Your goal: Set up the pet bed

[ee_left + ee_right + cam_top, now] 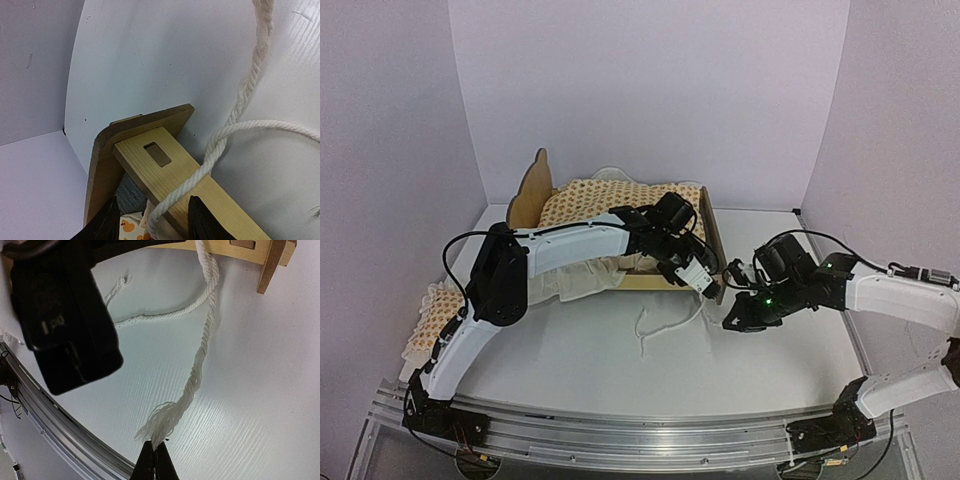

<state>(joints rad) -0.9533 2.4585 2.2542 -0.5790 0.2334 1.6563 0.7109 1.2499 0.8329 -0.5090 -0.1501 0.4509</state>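
Sitting near the top middle of the overhead view, the pet bed [712,240] rests on the white table [580,370]. Its tall wavy headboard [532,190] is on the left. A cream cushion [610,195] with orange spots lies inside it. A little pillow [430,320] with the same spots lies at the left edge of the table, well away from the bed.

The left arm reaches over the bed to its near right corner. In the left wrist view, the left gripper [152,202] has its two black fingers [107,225] apart at the bottom of the frame. A light wooden rail [165,172] of the bed runs between them. A white rope [235,115] crosses over the rail there too. A gap shows between the finger on the left of the frame and the rail, so this gripper is open.

The right gripper [153,446] is at the bottom middle of the right wrist view. Its fingers are pressed tight together. Their tips touch the fluffy frayed end [160,422] of the rope. I cannot tell if any threads are caught. The rope runs up from there to the bed's rail at the top of the frame.
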